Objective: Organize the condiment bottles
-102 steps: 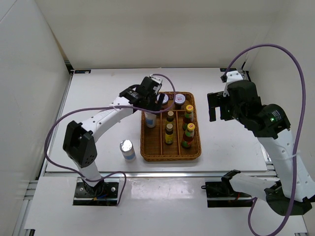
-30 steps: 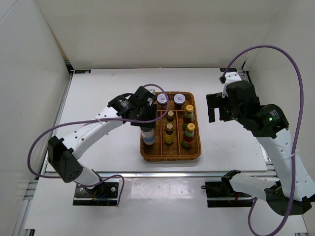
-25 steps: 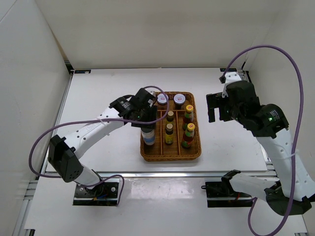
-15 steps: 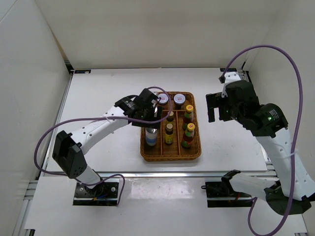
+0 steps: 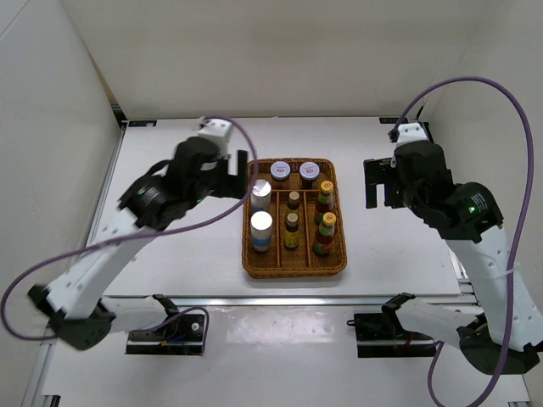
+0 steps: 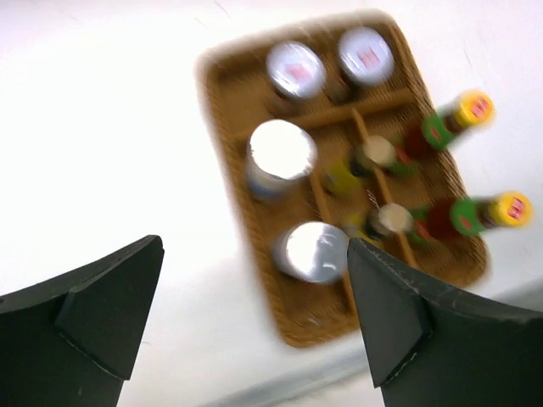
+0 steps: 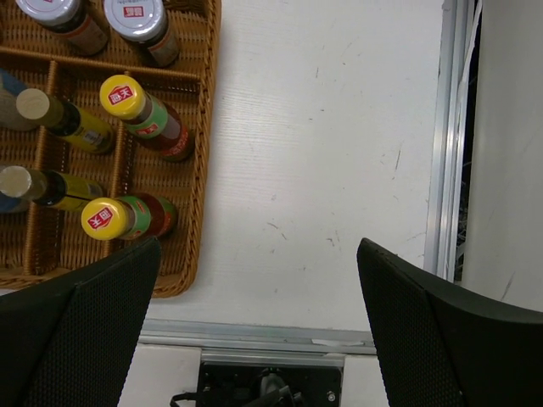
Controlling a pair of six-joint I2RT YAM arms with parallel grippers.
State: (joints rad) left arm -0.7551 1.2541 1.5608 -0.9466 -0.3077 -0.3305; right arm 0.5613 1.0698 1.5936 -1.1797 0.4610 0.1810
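left gripper withdrawn off white cylinder, fingers spread, right gripper spread too

Two white arms with black joint housings, looping purple cables, and matte black wedge-shaped fingers.

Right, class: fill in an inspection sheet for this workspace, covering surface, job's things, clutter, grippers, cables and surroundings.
Surface: white table, faint scuffs; wicker tray on it.
Job's things: all eight in the tray; jars in the back section, cylinders left column, dark bottles middle, red bottles right.
Clutter: nothing seen.
Grippers: left gripper open, empty, left of the tray; right gripper open, empty, right of it.
Cables: purple cables, one looping off each arm.
Surroundings: white walls; metal rail along the table's right edge.
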